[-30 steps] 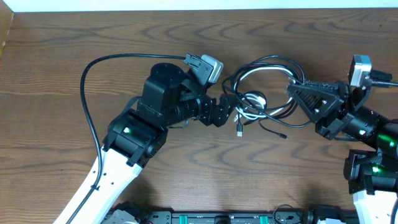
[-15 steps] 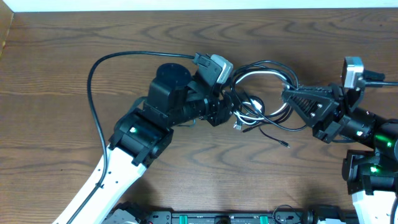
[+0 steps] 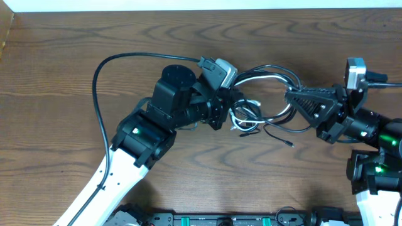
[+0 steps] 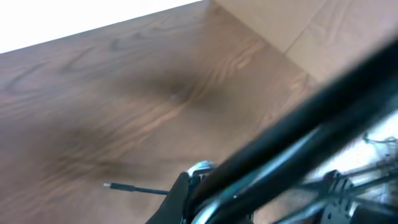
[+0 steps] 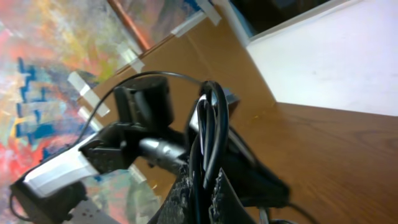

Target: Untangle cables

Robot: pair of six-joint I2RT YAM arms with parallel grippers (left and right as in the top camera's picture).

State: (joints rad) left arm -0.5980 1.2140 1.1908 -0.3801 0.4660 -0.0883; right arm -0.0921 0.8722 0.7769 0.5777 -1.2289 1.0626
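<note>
The wooden desk (image 3: 63, 75) fills the overhead view. The left arm (image 3: 141, 135) reaches in from the lower left, and the right arm (image 3: 370, 132) comes in from the right edge. Between them, right of the desk's middle, hang the cables (image 3: 260, 110): a knot of thin black cords with one white cord (image 3: 257, 77) arching over the top. The left claw (image 3: 233, 114) is pressed together on the knot's left side. The right claw (image 3: 290, 95) pinches a bunch of black loops on the knot's right side, and its wrist view shows the loops standing up between its fingers. One loose black plug end (image 3: 289, 144) hangs in the air just below the knot.
</note>
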